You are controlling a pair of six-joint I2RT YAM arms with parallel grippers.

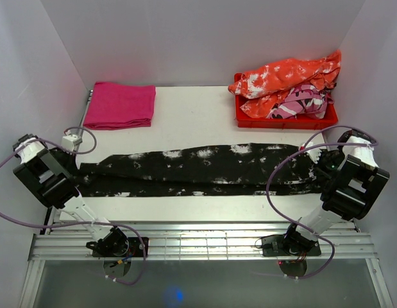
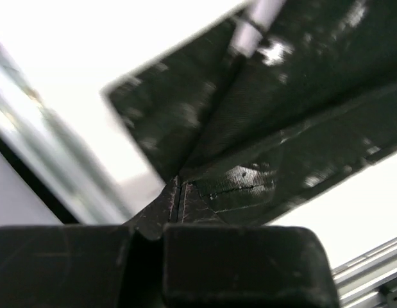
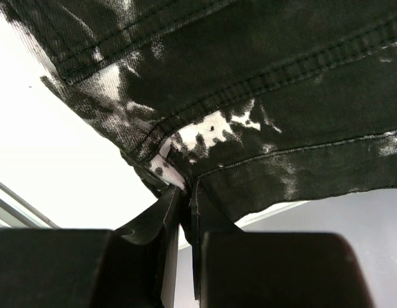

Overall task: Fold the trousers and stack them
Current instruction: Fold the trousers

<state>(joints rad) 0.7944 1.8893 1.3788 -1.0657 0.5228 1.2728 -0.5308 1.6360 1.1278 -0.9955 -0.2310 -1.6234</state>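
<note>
The black trousers (image 1: 198, 168) with white splotches lie stretched flat across the table, left to right. My left gripper (image 1: 79, 173) sits at their left end. In the left wrist view its fingertips (image 2: 177, 187) are pressed together on a corner of the dark trousers (image 2: 281, 96), which rise from the table there. My right gripper (image 1: 317, 168) is at the right end. In the right wrist view it (image 3: 188, 189) is shut on a seamed edge of the trousers (image 3: 249, 77), with the cloth pinched between its fingers.
A folded magenta cloth (image 1: 120, 104) lies at the back left. A red bin (image 1: 285, 120) at the back right holds an orange-and-white garment (image 1: 288, 76) and a pink patterned one (image 1: 301, 102). Metal rails (image 1: 198, 240) run along the near edge. White walls enclose the table.
</note>
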